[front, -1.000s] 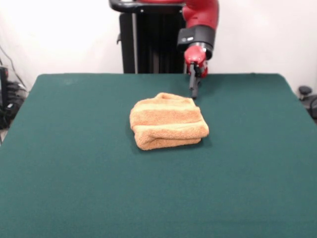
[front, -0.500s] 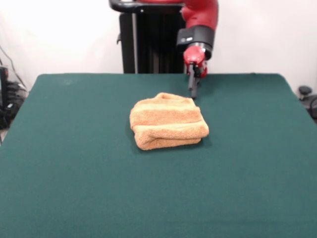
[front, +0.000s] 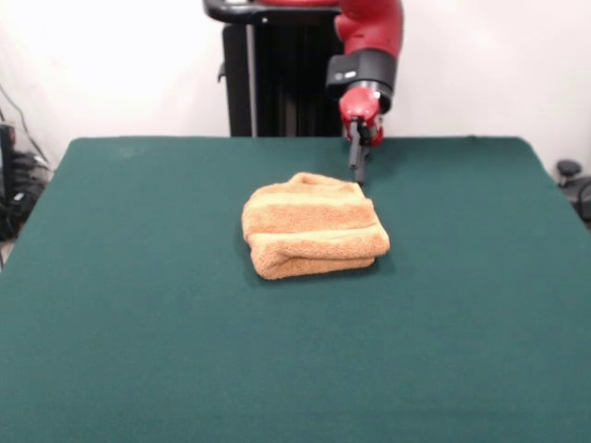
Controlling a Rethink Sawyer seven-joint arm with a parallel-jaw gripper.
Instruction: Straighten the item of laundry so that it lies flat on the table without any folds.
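Note:
The item of laundry, an orange-tan terry towel, lies folded over into a thick bundle near the middle of the green table. Paler woven bands run across its top. My gripper hangs from the red arm just behind the towel's far right corner, its tips low and close to the cloth's edge. It appears as one narrow dark bar, and nothing is visibly held in it.
The black pedestal stands behind the table's far edge. Cables and dark gear sit off the left side, and a small dark object sits off the right side. Green cloth surrounds the towel on all sides.
The gripper has shifted slightly to the left, staying just behind the towel's far right corner. The towel has not moved.

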